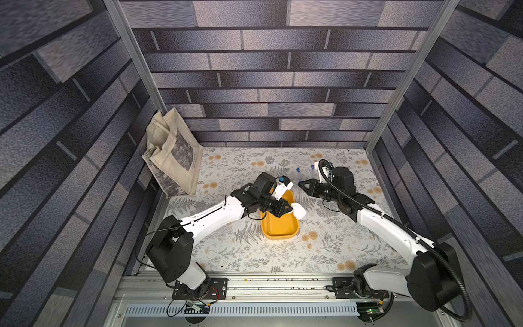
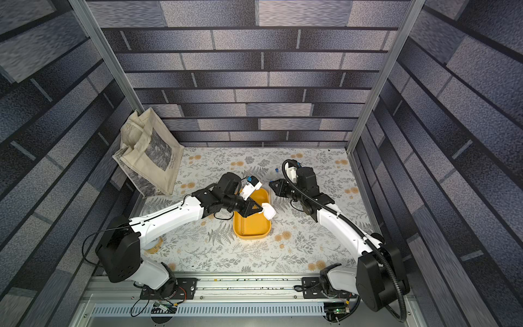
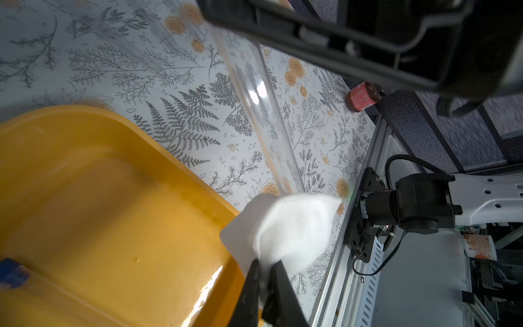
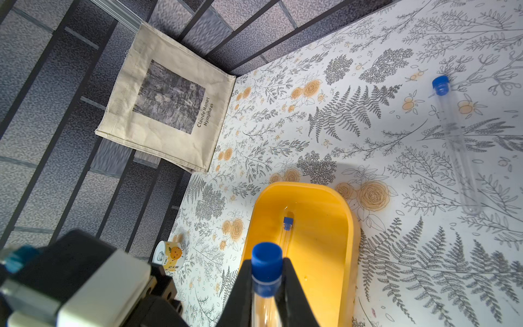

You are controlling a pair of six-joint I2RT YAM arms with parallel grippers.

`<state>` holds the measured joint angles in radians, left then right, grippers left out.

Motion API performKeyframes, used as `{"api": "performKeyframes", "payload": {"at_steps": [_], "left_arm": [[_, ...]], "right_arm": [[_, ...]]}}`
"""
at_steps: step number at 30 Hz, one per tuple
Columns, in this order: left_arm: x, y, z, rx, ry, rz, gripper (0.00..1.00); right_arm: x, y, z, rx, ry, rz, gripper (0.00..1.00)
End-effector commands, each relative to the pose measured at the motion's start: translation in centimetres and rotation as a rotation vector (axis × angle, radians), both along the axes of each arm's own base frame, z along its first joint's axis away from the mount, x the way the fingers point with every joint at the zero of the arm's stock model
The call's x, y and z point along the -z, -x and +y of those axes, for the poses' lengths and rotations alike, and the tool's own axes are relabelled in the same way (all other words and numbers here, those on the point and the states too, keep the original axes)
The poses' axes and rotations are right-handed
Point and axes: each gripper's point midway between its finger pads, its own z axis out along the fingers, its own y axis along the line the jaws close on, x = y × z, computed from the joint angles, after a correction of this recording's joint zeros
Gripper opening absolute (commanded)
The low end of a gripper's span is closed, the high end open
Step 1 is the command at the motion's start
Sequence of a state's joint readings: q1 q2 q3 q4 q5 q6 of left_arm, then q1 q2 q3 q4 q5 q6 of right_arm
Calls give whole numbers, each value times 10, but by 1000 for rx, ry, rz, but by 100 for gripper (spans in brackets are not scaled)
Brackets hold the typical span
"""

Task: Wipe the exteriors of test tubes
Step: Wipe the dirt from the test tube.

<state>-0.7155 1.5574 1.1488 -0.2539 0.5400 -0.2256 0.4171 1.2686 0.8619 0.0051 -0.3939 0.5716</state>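
The left pincer [image 3: 266, 265] clamps the cloth [image 3: 291, 223]; the right pincer [image 4: 266, 273] clamps a tube [image 3: 254, 93] at its blue cap. The cloth covers the tube's other end, near the tray [image 3: 85, 184].

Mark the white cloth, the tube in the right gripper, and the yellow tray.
white cloth [image 3: 291, 226]: left wrist view, middle of the folded pad.
held tube [image 4: 266, 266]: right wrist view, its blue cap.
yellow tray [image 4: 351, 232]: right wrist view, its rim.

Left claw [image 1: 291, 209] pinches white cloth [image 1: 300, 212] over yellow tray [image 1: 278, 228] rim; right claw [image 1: 301, 184] clamps blue-capped test tube [image 1: 302, 181].
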Motion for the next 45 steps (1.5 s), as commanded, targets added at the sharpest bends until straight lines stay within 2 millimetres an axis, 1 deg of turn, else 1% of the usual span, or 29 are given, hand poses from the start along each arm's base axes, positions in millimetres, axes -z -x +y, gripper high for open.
{"api": "performKeyframes", "payload": {"at_steps": [1,4,11,13,16,22,30,33,37,45], "left_arm": [[-11,-13,0,20,-6,-25,11],[-12,-19,-2,27,-31,-35,11],[-17,-29,-5,17,-23,-45,10],[-19,-30,-4,15,-20,-48,9],[-18,-26,-4,23,-23,-42,7],[-8,-7,-3,38,-33,-21,7],[12,32,-4,72,-49,19,6],[18,41,-3,76,-57,27,5],[19,37,-4,61,-58,23,3],[-2,13,-15,55,-16,-9,3]], "right_arm": [[0,1,5,-16,-9,0,10],[0,0,5,-14,-9,2,10],[3,-1,5,-12,-4,9,10],[4,-1,5,-11,-4,11,10],[3,-1,5,-9,-2,9,10],[2,-3,5,-5,2,6,10],[3,-5,6,-8,1,8,10],[5,-5,7,-9,0,13,10],[5,-5,7,-10,-2,13,10],[5,-1,5,-10,1,16,10]]}}
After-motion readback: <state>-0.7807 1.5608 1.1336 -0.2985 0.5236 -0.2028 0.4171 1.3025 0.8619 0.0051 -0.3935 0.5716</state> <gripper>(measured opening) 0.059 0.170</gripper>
